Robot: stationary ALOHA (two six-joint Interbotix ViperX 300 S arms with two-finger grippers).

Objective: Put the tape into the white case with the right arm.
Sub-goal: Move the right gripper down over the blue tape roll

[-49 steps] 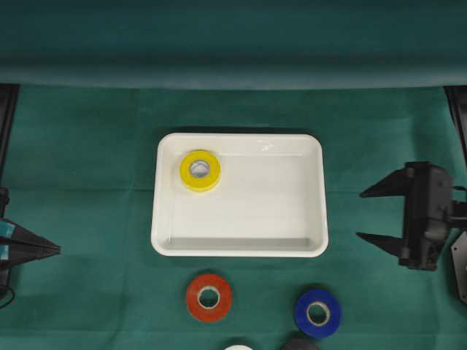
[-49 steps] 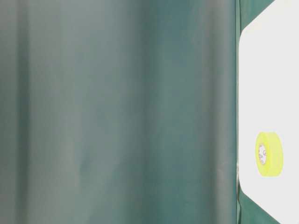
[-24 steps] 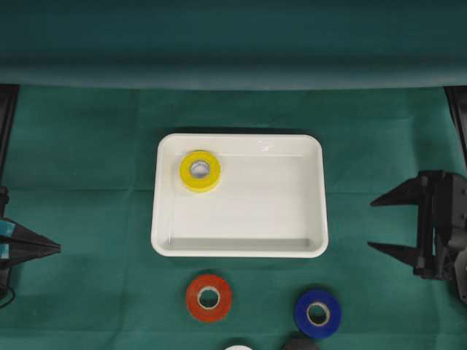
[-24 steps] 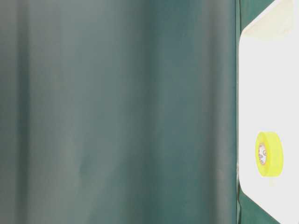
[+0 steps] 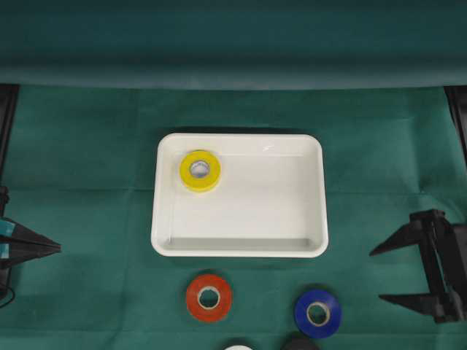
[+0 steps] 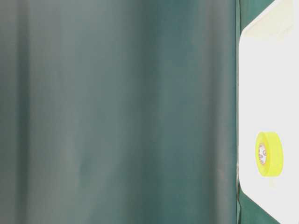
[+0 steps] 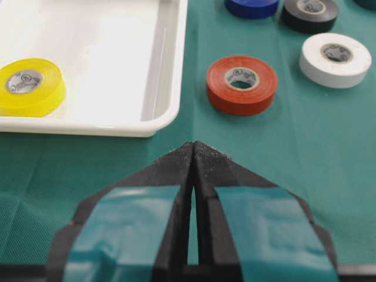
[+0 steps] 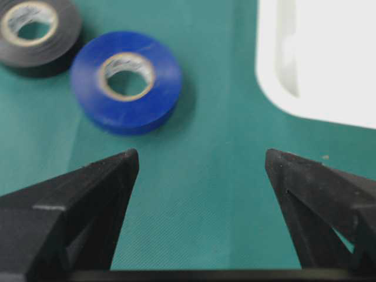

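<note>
Right tool [image 5: 376, 275] spread wide, nothing in it. Blue tape [image 5: 317, 313] sits near its 8 o'clock overhead, apart; white case [image 5: 239, 248] at 10. Left tool [image 7: 194, 147] looks clamped shut, empty.

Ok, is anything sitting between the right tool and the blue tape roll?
Nothing visible. The right tool is open, and only bare green cloth lies between it and the blue tape roll. The black roll lies just beyond the blue one, and the white case sits off to one side.
</note>
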